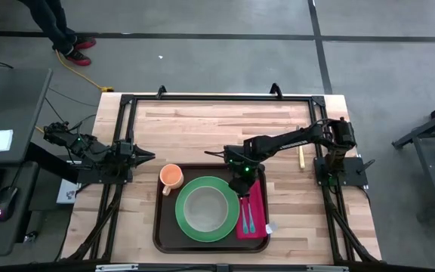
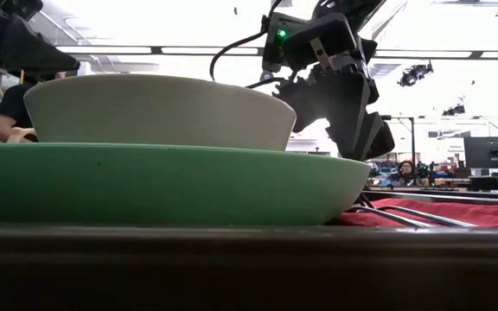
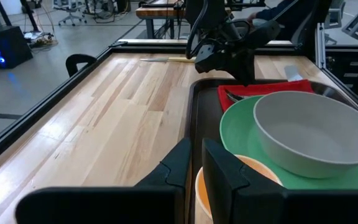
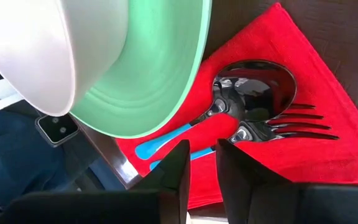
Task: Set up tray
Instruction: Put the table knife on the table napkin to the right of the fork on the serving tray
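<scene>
One tray (image 1: 159,227): plate (image 1: 189,229), bowl (image 1: 202,208), cup (image 1: 171,176), red napkin (image 1: 257,202) under spoon (image 4: 253,87) and fork (image 4: 284,127); right gripper (image 1: 243,190) above, fingers slightly parted, empty; left gripper (image 1: 148,156) narrowly parted, empty.

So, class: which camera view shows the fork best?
The right wrist view: the fork lies on the red napkin, tines clear. The high view shows blue handles only; the low view just the handle ends; the left wrist view hardly anything.
</scene>
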